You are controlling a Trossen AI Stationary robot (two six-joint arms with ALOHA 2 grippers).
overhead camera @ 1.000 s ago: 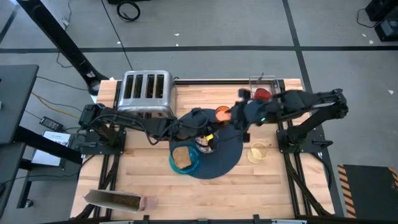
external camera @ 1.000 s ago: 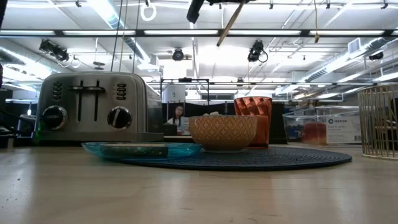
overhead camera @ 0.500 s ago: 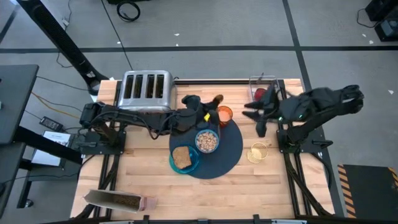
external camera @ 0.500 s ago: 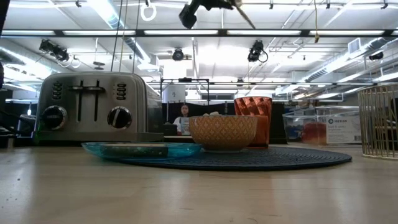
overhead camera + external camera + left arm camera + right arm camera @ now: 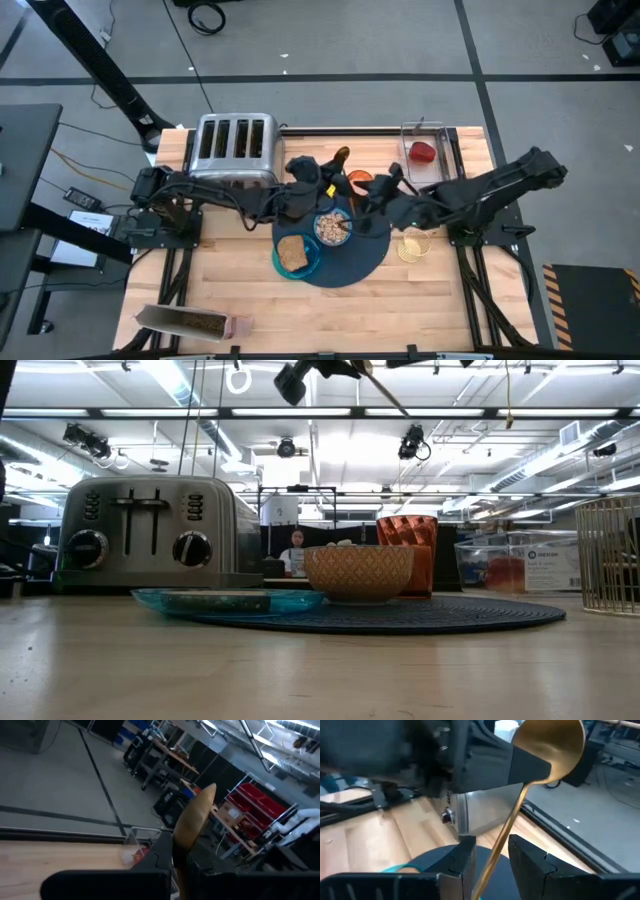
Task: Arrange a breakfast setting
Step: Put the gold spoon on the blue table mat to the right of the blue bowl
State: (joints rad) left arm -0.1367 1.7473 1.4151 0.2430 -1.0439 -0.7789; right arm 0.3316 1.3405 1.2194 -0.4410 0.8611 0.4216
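Left pincer (image 5: 334, 172) is clamped on the gold spoon (image 5: 341, 158), holding it up above the desk (image 5: 230, 270) near the orange cup (image 5: 359, 181); in the left wrist view the spoon's bowl (image 5: 196, 815) rises past the dark fingers. Right pincer (image 5: 492, 857) reaches in over the dark-blue round mat (image 5: 362, 252), its fingers (image 5: 529, 855) set narrowly either side of the spoon's handle (image 5: 506, 832), and whether they press on it I cannot tell. On the mat stand the cereal bowl (image 5: 332, 227) and the cup, with the teal plate (image 5: 310, 262) carrying the toast slice (image 5: 292, 253) at the mat's edge. Behind them stands a toaster (image 5: 236, 147), a clear box (image 5: 437, 153) holds the red fruit (image 5: 424, 152), and a gold wire basket (image 5: 415, 244) sits beside the mat.
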